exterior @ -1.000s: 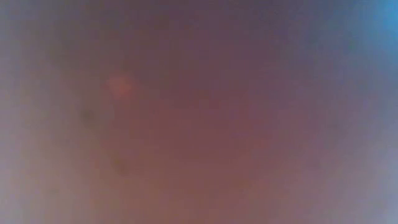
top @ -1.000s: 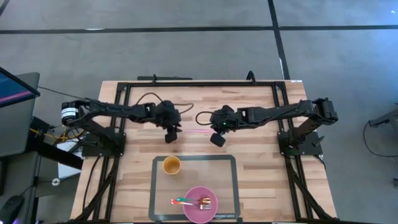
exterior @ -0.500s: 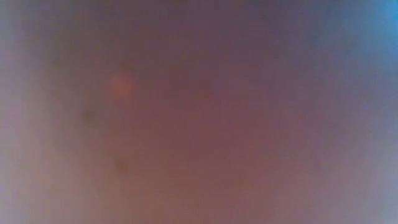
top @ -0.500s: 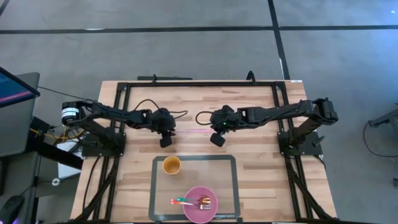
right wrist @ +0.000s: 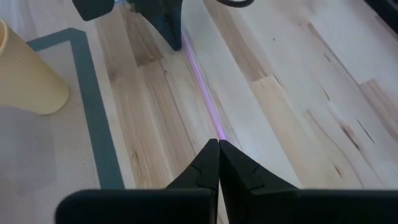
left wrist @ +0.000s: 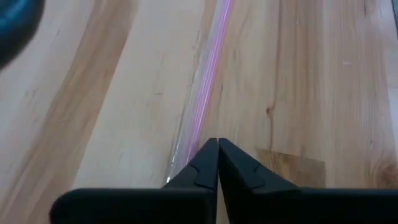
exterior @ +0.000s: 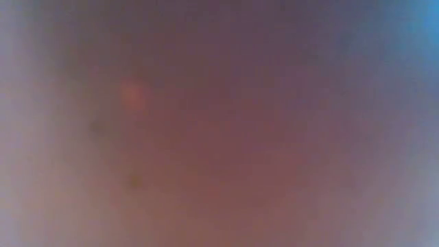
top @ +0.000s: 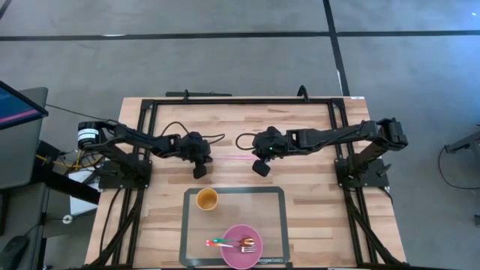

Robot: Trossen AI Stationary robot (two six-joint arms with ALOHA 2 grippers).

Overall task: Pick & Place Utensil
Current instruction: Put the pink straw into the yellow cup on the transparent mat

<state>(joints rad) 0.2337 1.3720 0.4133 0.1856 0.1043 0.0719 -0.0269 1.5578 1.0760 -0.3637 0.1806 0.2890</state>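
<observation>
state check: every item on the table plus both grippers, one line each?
left gripper: shut, over one end of the straw.
right gripper: shut, at the straw's other end.
pink straw: lying flat on the bare wood, not lifted.
yellow cup: upright on the mat.
pink plate: on the mat's front edge, holding utensils.
fork: lying on the plate.
mat: flat on the table.

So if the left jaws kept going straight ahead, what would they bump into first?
Probably the table top. The left gripper points mostly down, right by the pink straw lying on the table.
</observation>
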